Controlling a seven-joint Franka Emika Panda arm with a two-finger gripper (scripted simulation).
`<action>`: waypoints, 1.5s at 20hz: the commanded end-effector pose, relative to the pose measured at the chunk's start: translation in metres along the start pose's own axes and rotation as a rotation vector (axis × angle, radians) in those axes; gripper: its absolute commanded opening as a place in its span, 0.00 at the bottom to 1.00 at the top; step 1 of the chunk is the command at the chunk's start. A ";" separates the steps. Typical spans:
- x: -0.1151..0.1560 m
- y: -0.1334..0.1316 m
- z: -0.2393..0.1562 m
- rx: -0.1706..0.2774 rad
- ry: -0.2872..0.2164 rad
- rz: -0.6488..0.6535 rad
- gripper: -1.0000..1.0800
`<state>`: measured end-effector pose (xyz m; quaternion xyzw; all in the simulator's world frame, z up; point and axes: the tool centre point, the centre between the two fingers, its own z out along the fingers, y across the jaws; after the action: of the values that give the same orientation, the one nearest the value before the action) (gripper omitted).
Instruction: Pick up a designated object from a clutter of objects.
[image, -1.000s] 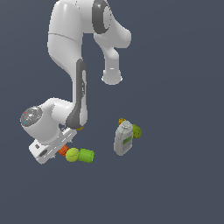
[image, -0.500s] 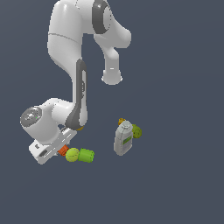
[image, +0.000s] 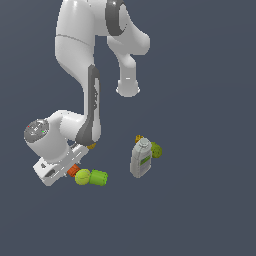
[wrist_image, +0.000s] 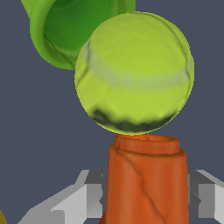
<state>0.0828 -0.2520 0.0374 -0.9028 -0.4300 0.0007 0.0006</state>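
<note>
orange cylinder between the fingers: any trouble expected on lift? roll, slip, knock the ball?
The orange cylinder looks rigid, so it probably won't deform between the fingers flanking it. Its sides taper slightly toward the top, so it might slip if pinched lightly. The yellow-green ball sits right at its top end, possibly touching, and would likely roll toward the green cylinder when disturbed.

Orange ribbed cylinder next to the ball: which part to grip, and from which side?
Grip the orange cylinder across its side wall, low on the body. The wrist view shows a finger on each flank, which suits a pinch across the round wall. Come from the end away from the yellow-green ball, since the ball sits right against the rim and the green cylinder lies beyond.
</note>
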 end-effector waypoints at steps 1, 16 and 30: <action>0.001 -0.004 -0.007 -0.002 0.001 0.000 0.00; 0.013 -0.070 -0.091 -0.002 -0.001 0.000 0.00; 0.029 -0.151 -0.198 -0.003 -0.002 -0.001 0.00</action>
<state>-0.0095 -0.1414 0.2235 -0.9027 -0.4304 0.0014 -0.0005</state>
